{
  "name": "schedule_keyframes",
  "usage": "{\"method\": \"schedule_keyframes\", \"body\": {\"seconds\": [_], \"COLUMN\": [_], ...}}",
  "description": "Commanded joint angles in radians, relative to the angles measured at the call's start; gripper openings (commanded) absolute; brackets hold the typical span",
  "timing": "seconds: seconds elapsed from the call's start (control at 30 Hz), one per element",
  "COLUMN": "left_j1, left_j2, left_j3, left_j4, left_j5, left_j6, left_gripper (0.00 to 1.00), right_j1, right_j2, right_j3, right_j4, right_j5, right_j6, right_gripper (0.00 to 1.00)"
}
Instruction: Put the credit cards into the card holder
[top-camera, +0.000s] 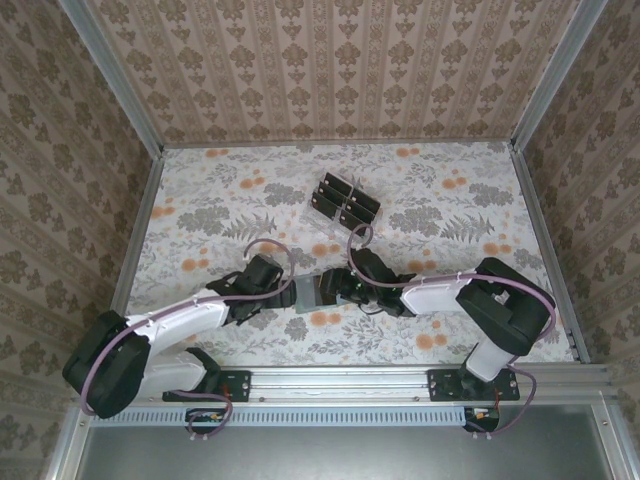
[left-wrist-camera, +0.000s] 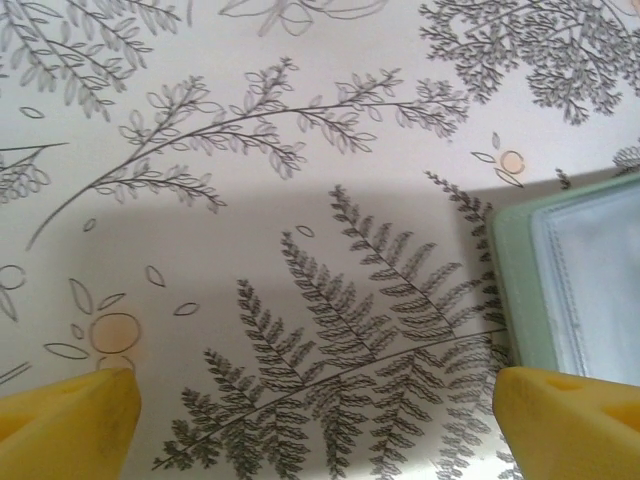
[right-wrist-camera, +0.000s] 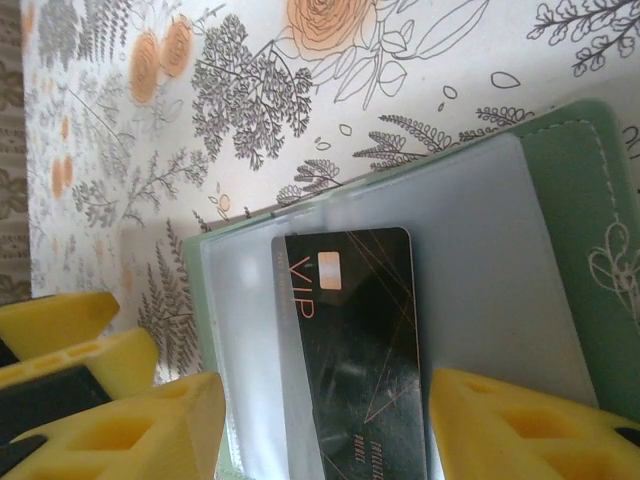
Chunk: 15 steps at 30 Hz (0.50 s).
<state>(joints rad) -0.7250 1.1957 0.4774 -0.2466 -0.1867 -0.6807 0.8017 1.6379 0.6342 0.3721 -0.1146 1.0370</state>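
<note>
The grey-green card holder (top-camera: 306, 293) lies open on the flowered table between my two grippers. In the right wrist view a black "VIP" credit card (right-wrist-camera: 355, 340) rests on the card holder (right-wrist-camera: 560, 190), its left edge tucked under the clear pocket. My right gripper (right-wrist-camera: 328, 430) is open, its yellow fingers (right-wrist-camera: 520, 430) either side of that card and apart from it. My left gripper (left-wrist-camera: 315, 430) stands open over bare tablecloth, with the card holder's edge (left-wrist-camera: 575, 270) beside its right finger. More dark cards stand in a clear rack (top-camera: 343, 200).
The clear rack stands at the back middle of the table. The left gripper's yellow fingers (right-wrist-camera: 70, 340) show just left of the holder in the right wrist view. Patterned walls (top-camera: 320, 60) enclose the table on three sides.
</note>
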Motion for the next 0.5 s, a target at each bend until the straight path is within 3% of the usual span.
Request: {"method": "schedule_keyframes", "body": {"seconds": [0.0,0.23,0.47], "left_j1": [0.013,0.017,0.016], "left_j2": [-0.001,0.043,0.121], "left_j3": [0.023,0.021,0.038], "left_j4": [-0.032,-0.023,-0.010], "left_j5": [0.010,0.020,0.029], "left_j6": [0.013,0.014,0.016], "left_gripper": [1.00,1.00,1.00], "right_j1": [-0.005,-0.006,-0.006], "right_j2": [0.013,0.063,0.098], "right_j3": [0.034,0.066,0.096], "right_j4": [-0.113,-0.113,-0.103], "right_j5": [-0.035,-0.059,-0.088], "right_j6": [-0.055,-0.058,-0.060], "right_gripper": [0.55,0.50,0.32]}}
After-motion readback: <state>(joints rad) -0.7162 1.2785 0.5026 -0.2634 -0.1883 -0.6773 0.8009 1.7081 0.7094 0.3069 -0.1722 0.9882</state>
